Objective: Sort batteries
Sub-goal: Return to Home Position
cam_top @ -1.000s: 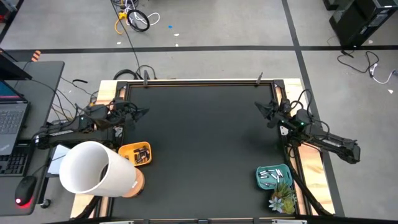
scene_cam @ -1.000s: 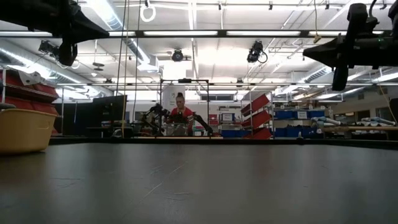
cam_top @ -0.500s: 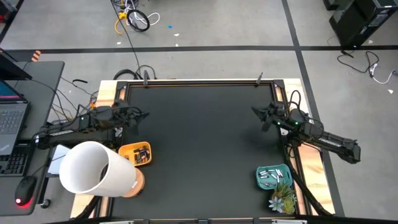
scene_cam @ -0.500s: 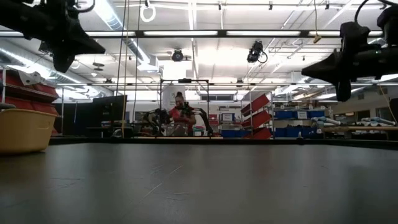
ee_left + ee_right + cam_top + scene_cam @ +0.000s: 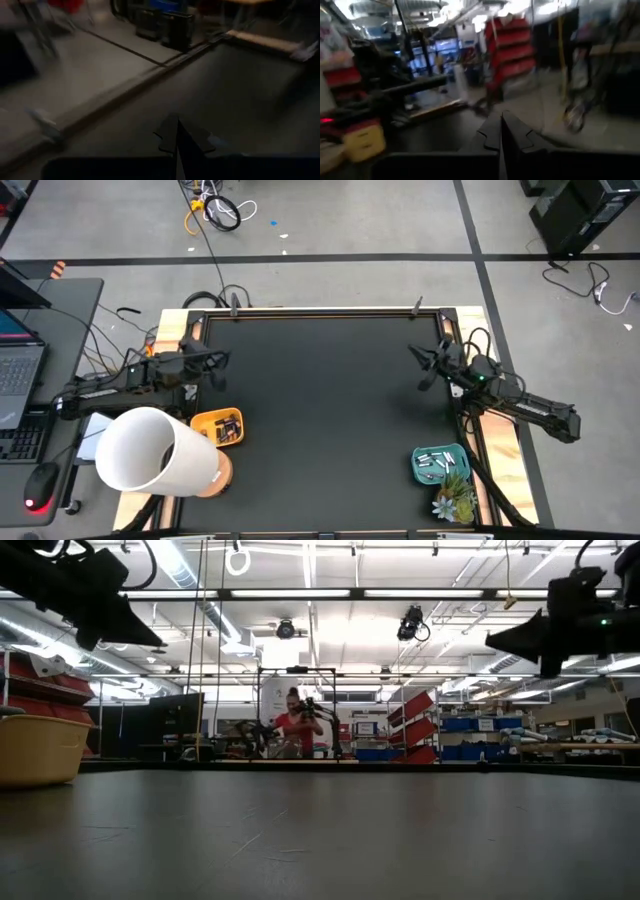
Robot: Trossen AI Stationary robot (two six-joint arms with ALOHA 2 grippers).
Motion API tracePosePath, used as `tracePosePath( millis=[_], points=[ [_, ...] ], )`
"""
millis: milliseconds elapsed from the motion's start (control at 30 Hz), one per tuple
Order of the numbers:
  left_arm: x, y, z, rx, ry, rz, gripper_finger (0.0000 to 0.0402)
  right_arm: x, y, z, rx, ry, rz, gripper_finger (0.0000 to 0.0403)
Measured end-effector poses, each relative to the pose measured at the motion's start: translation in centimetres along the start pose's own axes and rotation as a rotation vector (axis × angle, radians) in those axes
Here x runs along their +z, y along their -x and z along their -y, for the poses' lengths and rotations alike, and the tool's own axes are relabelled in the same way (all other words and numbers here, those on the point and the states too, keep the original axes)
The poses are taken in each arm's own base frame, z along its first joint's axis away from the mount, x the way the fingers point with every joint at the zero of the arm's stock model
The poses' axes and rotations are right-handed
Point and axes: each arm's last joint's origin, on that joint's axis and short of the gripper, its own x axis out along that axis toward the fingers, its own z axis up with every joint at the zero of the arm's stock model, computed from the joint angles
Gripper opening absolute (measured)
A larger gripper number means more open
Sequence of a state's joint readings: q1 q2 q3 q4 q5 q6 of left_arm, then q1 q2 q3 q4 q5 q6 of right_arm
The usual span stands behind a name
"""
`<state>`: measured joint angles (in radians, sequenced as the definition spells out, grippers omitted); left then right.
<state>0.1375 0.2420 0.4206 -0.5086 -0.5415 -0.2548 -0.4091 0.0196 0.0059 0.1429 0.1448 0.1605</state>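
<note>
Lowered a little since half a second ago: left gripper [image 5: 213, 367] and right gripper [image 5: 425, 366], now pointing inward toward each other from opposite edges of the black table [image 5: 320, 410], high above its surface in the low view. Left gripper also drawn back a touch toward its own edge; right gripper nudged slightly toward its own.

Left fingers [image 5: 172, 140] pressed together to a thin seam in the wrist view; right fingers [image 5: 492, 132] likewise closed tip to tip.

Silver batteries [image 5: 437, 461], several, too small for a firm count, lying in one green bin [image 5: 416, 468] by the right edge, well apart from the right gripper. Dark batteries [image 5: 230, 428], again too small to number, heaped in one yellow bin [image 5: 203, 423] near the left edge, close to the left gripper but not touching it. Bins and contents unmoved across the half second.

Two arms, two bins. One large white tube [image 5: 150, 450] just beside the yellow bin; one small green plant [image 5: 455, 502] just beside the green bin. One person in a red top [image 5: 295, 725] far behind the table, among shelving, in the low view.
</note>
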Motion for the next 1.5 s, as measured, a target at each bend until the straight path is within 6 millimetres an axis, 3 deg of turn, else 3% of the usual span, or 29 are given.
tracePosePath(
  millis=[133, 300, 1300, 1367, 1500],
  points=[
    [0.0, 0.0, -0.1, 0.03, -0.193, 0.005, 0.0019, 0.5, 0.0, 0.0, -0.019, 0.263, 0.05, 0.0004],
    [0.0, 0.0, -0.1, 0.025, -0.218, 0.004, 0.0019, 0.6, 0.0, 0.0, -0.024, 0.439, 0.057, 0.0001],
    [-0.2, 0.0, -0.1, 0.026, -0.207, -0.017, 0.0019, 0.0, 0.0, 0.0, -0.018, 0.452, -0.001, 0.0003],
    [-0.7, -0.3, -0.1, 0.027, -0.213, -0.024, 0.0019, -0.2, 0.0, 0.1, -0.017, 0.455, -0.022, 0.0004],
    [-3.6, -1.6, 0.0, 0.037, -0.254, -0.092, 0.0019, -0.6, 0.0, 0.1, -0.014, 0.461, -0.063, 0.0003]
  ],
)
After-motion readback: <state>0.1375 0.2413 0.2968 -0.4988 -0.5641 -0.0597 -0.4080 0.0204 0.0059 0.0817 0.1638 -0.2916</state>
